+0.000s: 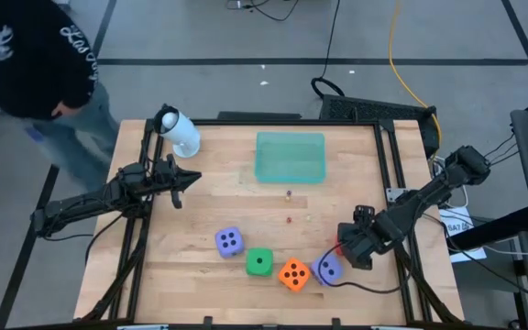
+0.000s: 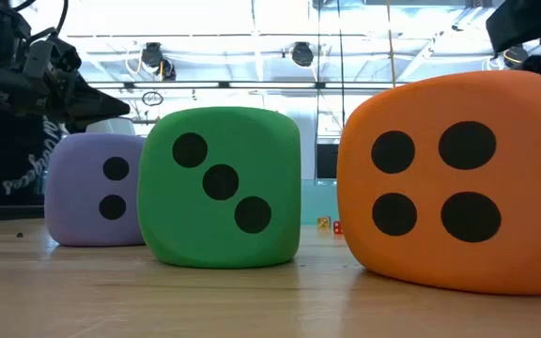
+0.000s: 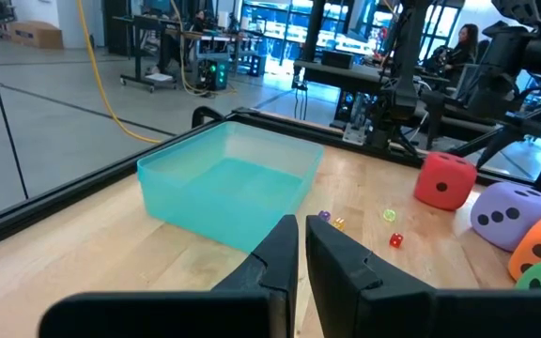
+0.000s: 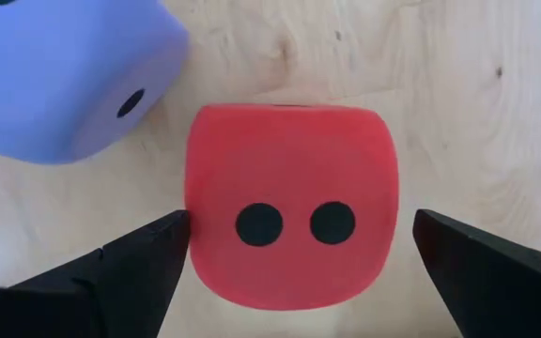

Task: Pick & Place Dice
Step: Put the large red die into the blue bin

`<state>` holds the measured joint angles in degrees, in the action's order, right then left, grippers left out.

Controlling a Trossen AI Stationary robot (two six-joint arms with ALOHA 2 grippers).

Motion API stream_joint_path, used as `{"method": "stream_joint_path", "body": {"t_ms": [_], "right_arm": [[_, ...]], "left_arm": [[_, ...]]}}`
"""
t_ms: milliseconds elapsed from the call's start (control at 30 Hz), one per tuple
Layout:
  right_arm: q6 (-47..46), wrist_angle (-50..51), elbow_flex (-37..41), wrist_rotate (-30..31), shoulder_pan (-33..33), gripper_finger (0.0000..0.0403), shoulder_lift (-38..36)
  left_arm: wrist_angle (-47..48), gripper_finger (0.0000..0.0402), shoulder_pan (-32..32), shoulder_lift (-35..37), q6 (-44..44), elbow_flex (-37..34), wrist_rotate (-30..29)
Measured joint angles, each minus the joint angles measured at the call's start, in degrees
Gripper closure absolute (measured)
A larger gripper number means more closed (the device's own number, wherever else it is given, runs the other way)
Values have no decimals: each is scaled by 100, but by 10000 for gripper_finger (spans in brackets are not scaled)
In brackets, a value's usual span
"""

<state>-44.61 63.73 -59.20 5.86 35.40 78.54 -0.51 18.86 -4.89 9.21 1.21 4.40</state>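
Note:
Five foam dice rest on the wooden table near its front edge. A purple die (image 1: 229, 241), a green die (image 1: 259, 263), an orange die (image 1: 293, 274) and a second purple die (image 1: 328, 269) form a row. The red die (image 4: 292, 207) sits flat, two pips showing. My right gripper (image 4: 303, 225) is open and points down over the red die, one finger on either side of it; in the high view it (image 1: 356, 246) hides most of the die. My left gripper (image 3: 301, 249) is shut, level and holds nothing, at the table's left (image 1: 186, 179).
A teal tray (image 1: 290, 157) stands at the far middle of the table. A white cylinder (image 1: 180, 133) stands at the far left. A few tiny dice (image 1: 290, 219) are scattered in front of the tray. A person (image 1: 35, 55) stands beyond the far left corner.

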Motion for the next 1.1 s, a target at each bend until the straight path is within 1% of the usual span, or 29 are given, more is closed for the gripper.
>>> {"method": "stream_joint_path", "body": {"t_ms": [133, 267, 433, 667, 933, 1100], "right_arm": [[45, -4, 3, -143, -20, 3, 2], [41, -99, 186, -187, -20, 3, 13], [92, -546, 583, -484, -198, 3, 9], [479, -1154, 1009, -835, -410, 3, 9], [670, -1146, 1010, -896, -469, 9, -7], [802, -927, 777, -876, -562, 9, -71]], "left_arm": [[0, 369, 1, 0, 0, 0, 4], [0, 369, 1, 0, 0, 0, 5], [0, 369, 1, 2, 2, 0, 7], [0, 369, 1, 1, 2, 0, 9], [0, 369, 1, 2, 2, 0, 9], [0, 369, 1, 2, 2, 0, 9]]}}
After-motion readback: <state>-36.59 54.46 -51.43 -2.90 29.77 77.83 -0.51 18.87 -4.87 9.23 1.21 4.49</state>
